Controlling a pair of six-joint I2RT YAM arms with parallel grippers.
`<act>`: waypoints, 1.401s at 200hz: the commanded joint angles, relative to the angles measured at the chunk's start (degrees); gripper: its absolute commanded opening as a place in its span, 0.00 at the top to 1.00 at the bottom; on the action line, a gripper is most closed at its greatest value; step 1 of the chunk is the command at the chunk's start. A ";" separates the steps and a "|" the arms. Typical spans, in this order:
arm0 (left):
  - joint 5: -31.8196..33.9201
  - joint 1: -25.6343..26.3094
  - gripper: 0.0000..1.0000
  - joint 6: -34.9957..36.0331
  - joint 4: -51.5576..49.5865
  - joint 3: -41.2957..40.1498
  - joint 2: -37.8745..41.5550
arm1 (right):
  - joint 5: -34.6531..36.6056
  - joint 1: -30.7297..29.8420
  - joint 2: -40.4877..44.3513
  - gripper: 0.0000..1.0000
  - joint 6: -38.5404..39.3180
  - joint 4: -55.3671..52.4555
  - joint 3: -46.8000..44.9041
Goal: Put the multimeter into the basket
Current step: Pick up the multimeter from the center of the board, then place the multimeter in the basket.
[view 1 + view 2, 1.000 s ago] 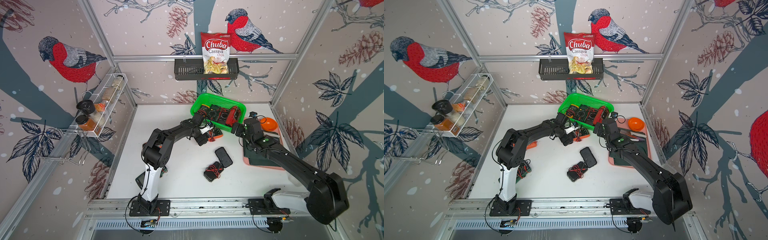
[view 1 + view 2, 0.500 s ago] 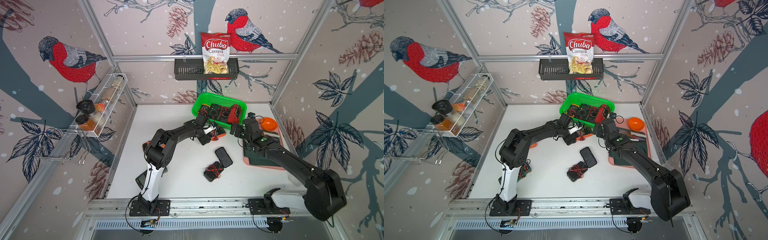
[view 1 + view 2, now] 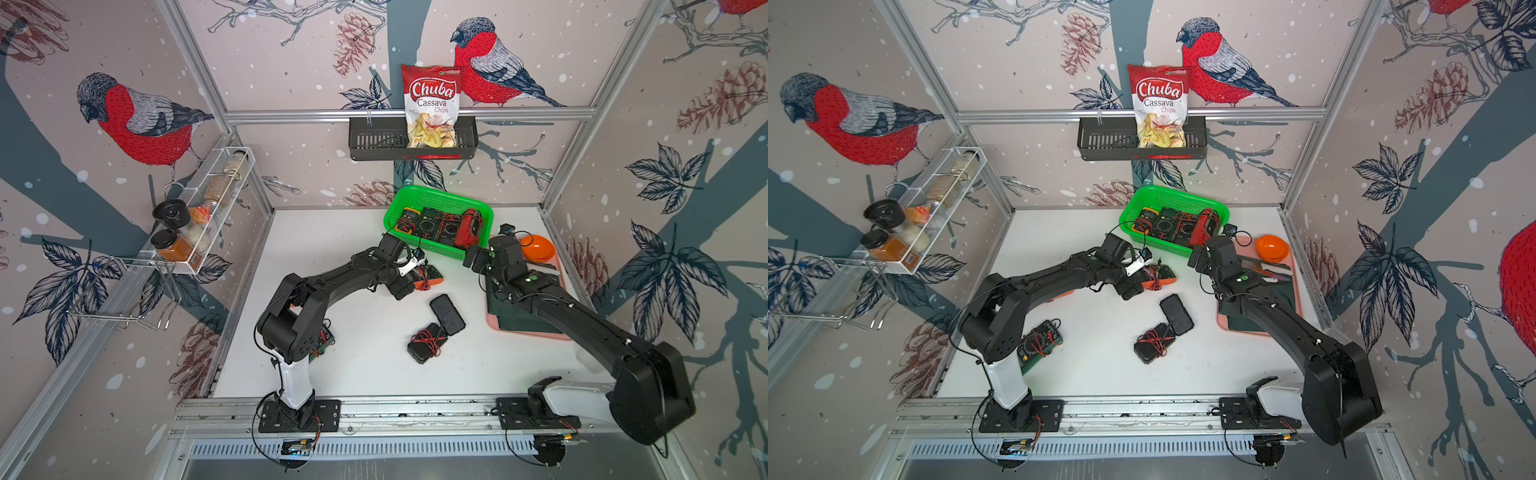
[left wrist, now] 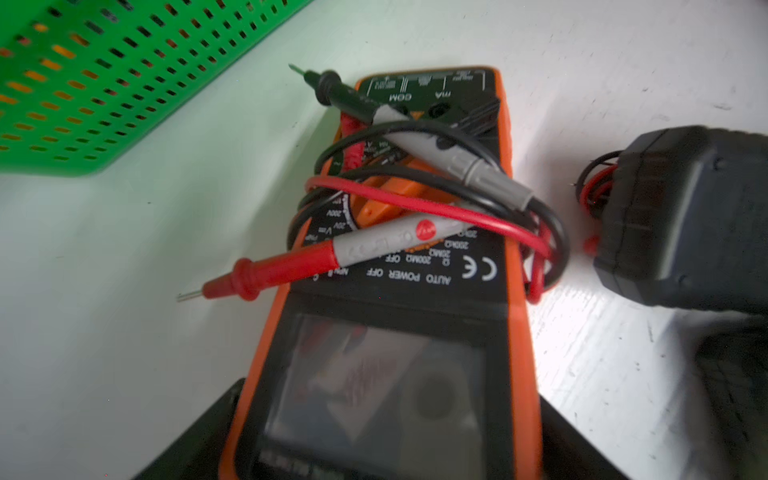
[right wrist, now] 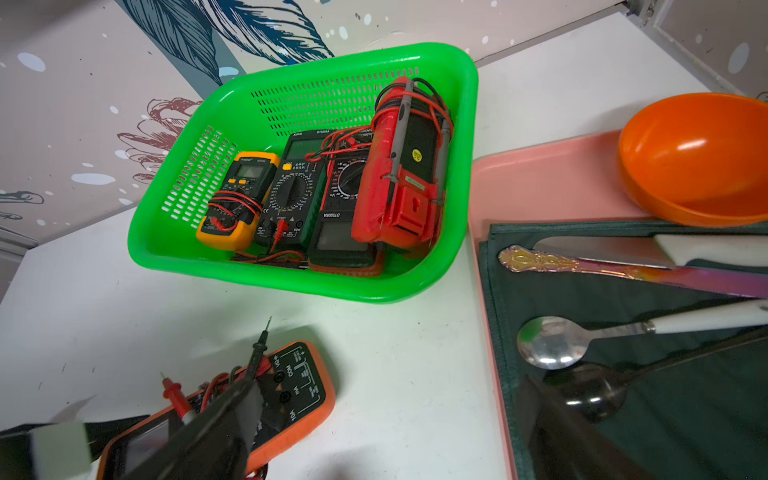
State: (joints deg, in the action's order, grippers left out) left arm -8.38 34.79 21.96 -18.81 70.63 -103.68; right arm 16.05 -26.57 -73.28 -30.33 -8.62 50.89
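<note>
The orange multimeter (image 4: 415, 257) is held face up just above the white table (image 3: 332, 249), just beside the near wall of the green basket (image 3: 440, 197) and outside it, with its red and black test leads (image 4: 436, 208) looped over the dial; the left gripper (image 3: 411, 276) has it by the display end, its fingers (image 4: 187, 440) set wide against the 2 long orange sides. The right gripper (image 3: 473, 257) hangs empty between the basket and the pink tray (image 3: 498, 328), jaws spread wide; 4 multimeters already lie in the basket.
</note>
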 commanded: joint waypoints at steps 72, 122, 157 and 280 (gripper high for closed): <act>4.59 0.10 1.00 -4.99 8.34 -10.23 13.20 | 0.08 0.42 1.03 0.00 -1.32 2.29 -1.50; 8.98 0.02 1.00 -11.07 14.97 -16.34 20.31 | 1.17 0.38 0.98 0.00 -0.79 1.92 -1.36; 9.28 -0.03 1.00 -13.86 18.47 -18.69 27.54 | 1.68 0.42 1.23 0.00 -0.37 2.34 -1.51; 24.84 -1.13 1.00 -17.91 23.51 14.46 -0.95 | 5.98 0.51 3.20 0.00 -1.27 4.05 -0.86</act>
State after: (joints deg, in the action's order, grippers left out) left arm 12.43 34.09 4.40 -0.95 79.35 -99.04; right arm 19.53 -26.11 -71.50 -31.40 -6.28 49.89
